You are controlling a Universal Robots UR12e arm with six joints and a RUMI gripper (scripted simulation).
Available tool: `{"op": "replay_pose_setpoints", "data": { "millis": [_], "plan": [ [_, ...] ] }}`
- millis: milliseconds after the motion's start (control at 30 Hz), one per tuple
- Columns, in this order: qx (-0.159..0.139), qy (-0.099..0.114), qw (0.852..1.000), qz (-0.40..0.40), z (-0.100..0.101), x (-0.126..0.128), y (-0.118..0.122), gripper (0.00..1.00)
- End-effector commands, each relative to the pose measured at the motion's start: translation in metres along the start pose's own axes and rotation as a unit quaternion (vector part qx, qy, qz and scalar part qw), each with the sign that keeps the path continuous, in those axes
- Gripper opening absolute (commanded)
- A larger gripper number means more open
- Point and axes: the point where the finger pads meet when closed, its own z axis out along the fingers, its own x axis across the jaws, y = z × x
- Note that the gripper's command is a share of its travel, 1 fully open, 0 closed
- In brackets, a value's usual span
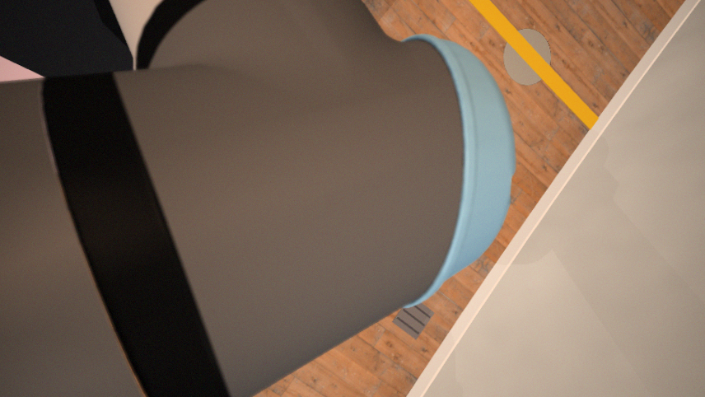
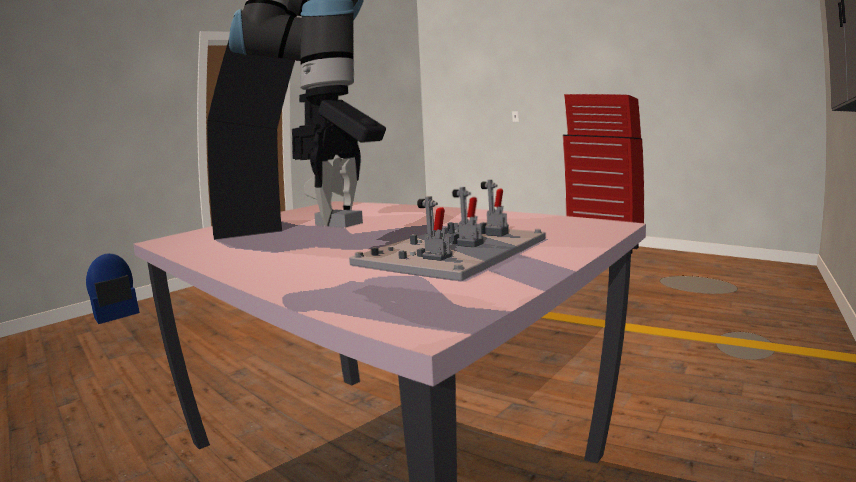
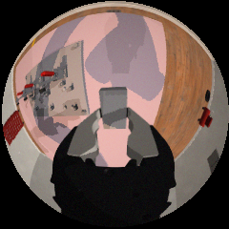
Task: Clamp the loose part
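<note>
A pink, square-cornered table (image 1: 14, 68) (image 2: 269, 269) (image 3: 155, 43) on dark legs is the surface. Over it reaches the dark grey, blue-capped robot arm (image 1: 296, 172) (image 2: 326, 35), which fills much of the top view. Beyond the surface stands a red metal drawer cabinet (image 2: 603, 173) (image 3: 12, 126). The flat grey rectangular fixture plate (image 2: 407, 271) (image 3: 76, 57) lies on the surface, bearing small dark blocks and pads. The black hand with grey fingers (image 2: 336, 215) points down beside the plate, clamped on the grey rectangular block (image 2: 350, 218) (image 3: 114, 97). The block is outside the nests, low over the surface; whether its underside touches is hard to tell from here. Three grey metal toggle clamps (image 2: 436, 245) stand in a row on the plate, bars raised and unlocked, their red rounded handles (image 2: 439, 219) (image 3: 48, 73) upright.
</note>
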Motion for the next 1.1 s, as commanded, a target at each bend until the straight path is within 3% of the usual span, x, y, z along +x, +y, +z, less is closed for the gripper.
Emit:
{"op": "replay_pose_setpoints", "data": {
  "millis": [0,667,867,1067],
  "plan": [
    [0.001,0.0,1.0,0.0,0.0,0.0,-0.002,0.0],
    [0.0,0.0,1.0,-0.001,0.0,-0.009,0.0,0.0],
    [0.0,0.0,1.0,-0.001,0.0,-0.033,-0.001,0.0],
    [0.0,0.0,1.0,-0.001,0.001,-0.076,-0.001,0.0]
  ]
}}
